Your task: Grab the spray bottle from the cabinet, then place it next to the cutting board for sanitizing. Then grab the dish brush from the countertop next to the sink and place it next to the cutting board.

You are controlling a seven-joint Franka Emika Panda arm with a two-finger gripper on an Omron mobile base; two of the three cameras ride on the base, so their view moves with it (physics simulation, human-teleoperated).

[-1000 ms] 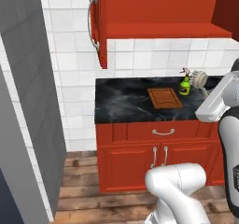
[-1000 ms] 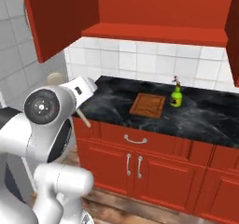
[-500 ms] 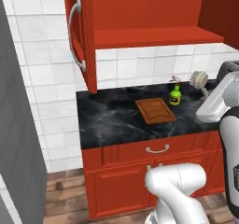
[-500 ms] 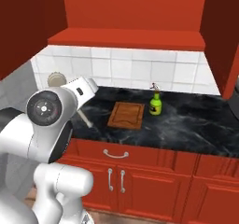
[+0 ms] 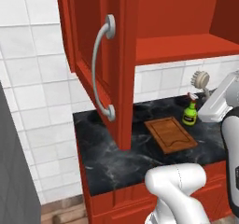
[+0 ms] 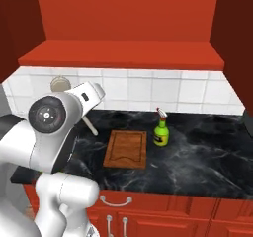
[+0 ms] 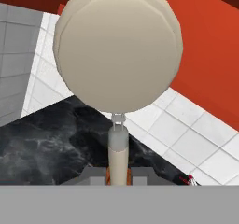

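**Brush in hand, base closing on the board**

Since the earlier frames my base has driven on: the whole picture has slid, so the cabinet (image 5: pixel 116 55) door now looms large at the front of the left base view, and the board sits lower in both base views. That is camera travel; the things on the desk have not shifted among themselves.

The cabinet hangs open, its red shelf bare where I can see it, the long grey handle (image 5: pixel 100 73) curving down the door. Below it the desk (image 6: pixel 207 162), black with white veining, carries the cutting board (image 6: pixel 126 148) lying flat. The spray bottle (image 6: pixel 160 131) stands upright just beside the board's far right corner, so I judge the first half of the job done.

My hand (image 7: pixel 117 171) is clenched on the dish brush (image 7: pixel 119 50), gripping the pale handle low with the round cream head pointing away from the wrist. In the right base view the brush is held up off the desk, left of the board, its head against the tiled wall (image 6: pixel 148 90). Holding it high keeps the bristles clear of the bottle. Next I would lower it beside the board.
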